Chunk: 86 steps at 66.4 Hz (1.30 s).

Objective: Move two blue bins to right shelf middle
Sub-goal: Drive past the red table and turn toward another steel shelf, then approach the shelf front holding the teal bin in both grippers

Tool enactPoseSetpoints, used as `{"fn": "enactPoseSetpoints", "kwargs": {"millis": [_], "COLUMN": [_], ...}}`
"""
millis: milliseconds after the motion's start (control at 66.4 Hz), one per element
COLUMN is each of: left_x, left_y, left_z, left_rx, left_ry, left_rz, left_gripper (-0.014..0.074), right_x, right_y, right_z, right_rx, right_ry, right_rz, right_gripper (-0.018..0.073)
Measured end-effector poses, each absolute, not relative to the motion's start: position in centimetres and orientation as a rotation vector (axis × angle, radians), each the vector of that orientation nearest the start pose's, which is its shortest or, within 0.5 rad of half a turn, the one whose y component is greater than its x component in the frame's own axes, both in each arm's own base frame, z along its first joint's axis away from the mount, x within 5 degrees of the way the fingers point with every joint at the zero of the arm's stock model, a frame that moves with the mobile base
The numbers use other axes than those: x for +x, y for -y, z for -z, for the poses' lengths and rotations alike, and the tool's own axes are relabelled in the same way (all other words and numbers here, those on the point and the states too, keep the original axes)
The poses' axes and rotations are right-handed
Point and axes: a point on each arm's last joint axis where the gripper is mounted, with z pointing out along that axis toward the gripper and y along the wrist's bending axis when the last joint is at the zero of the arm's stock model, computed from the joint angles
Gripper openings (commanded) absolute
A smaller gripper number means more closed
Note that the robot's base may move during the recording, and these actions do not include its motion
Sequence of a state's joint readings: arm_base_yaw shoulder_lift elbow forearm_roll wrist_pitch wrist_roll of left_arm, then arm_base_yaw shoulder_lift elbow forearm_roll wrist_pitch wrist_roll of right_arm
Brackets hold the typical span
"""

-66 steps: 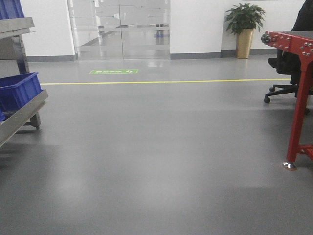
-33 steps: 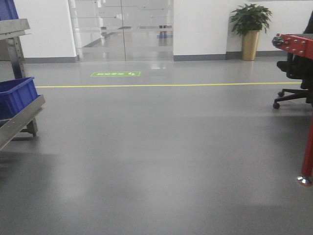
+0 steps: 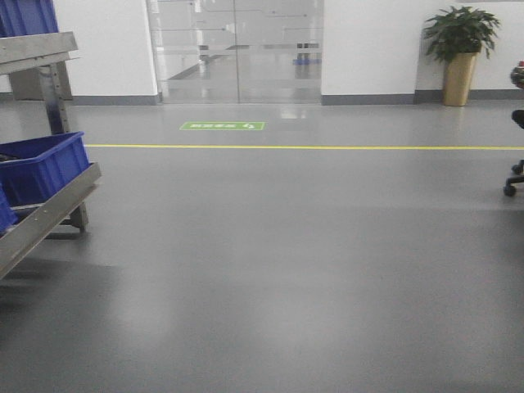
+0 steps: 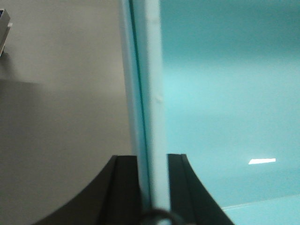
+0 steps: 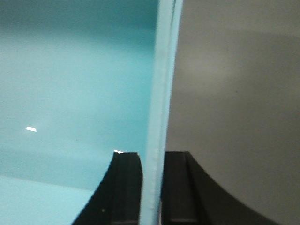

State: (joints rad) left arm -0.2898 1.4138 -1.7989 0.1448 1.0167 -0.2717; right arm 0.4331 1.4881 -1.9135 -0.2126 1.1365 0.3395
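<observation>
1. Left wrist view: left gripper (image 4: 150, 161) is clamped on the thin upright wall of the carried bin (image 4: 225, 93). The wall runs straight up between the two black fingers (image 4: 124, 187), and both press against it with no gap. The bin interior lies right of the wall, the grey floor (image 4: 61, 93) left of it.
2. Right wrist view: right gripper (image 5: 151, 159) pinches a carried bin wall the same way, mirrored, with interior on the left and floor on the right. Its jaws are closed down to the wall thickness.
3. Front view against 0.5 s ago: the whole scene has slid right.
   - The red table frame (image 3: 518, 75) is down to a sliver at the right edge.
   - The metal rack (image 3: 49, 213) at left shows more of itself.
   - The potted plant (image 3: 460, 49) and green floor sign (image 3: 223, 126) both sit further right.
4. A blue bin (image 3: 45, 168) sits on the rack's sloped lower tier. An upper bin (image 3: 29, 16) is cut off by the top-left corner.
5. Materials:
   - The bin plastic is smooth and glossy. It reads teal on the wrist cams and deep blue on the front cam.
   - The rack is dull grey angle metal.
   - The floor is satin grey and lightly reflective, crossed by a yellow line (image 3: 327, 147).
   - The plant pot is a tapered gold cylinder.
</observation>
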Motion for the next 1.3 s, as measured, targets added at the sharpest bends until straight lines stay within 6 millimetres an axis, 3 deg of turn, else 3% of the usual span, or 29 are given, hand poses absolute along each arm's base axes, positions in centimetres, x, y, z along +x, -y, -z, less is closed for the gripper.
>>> {"fn": "enactPoseSetpoints", "kwargs": {"millis": [1296], "left_x": [27.6], "left_y": [7.07], "left_z": [-49.52], "left_rx": [0.026], "left_ry": [-2.11], "left_rz": [0.161], "left_gripper": [-0.0111], "right_x": [27.59], "right_y": [-10.82], "right_z": [-49.82], "right_rx": [-0.091], "right_ry": [-2.176], "right_rz": [-0.176], "right_gripper": [-0.0165]}}
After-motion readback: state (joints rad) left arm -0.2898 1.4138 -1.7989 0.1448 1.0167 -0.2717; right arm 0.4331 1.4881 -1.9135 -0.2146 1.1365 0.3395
